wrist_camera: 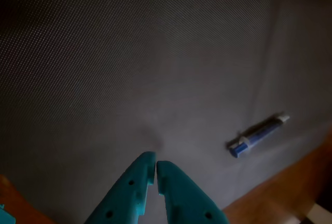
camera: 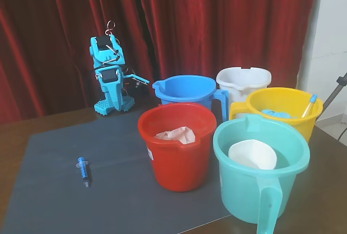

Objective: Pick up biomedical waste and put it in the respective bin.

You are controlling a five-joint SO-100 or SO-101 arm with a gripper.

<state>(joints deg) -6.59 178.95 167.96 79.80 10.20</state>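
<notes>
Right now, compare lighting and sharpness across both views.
Fixed view: bright, even light, the syringe and red bucket crisp. Wrist view: dim, darkening toward the corners, the syringe soft, the shut gripper well defined.

Fixed view: frontal, elevated, far from the gripper (wrist_camera: 155,164). Wrist view: behind it, looking down, near. Shared: grey mat (camera: 54,142), syringe (camera: 83,170).

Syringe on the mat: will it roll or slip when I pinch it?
The syringe probably rolls if nudged sideways, since its barrel looks round and it lies flat on the grey mat. It looks thin and light, so the closed gripper may skid it. Likely stiff plastic.
</notes>
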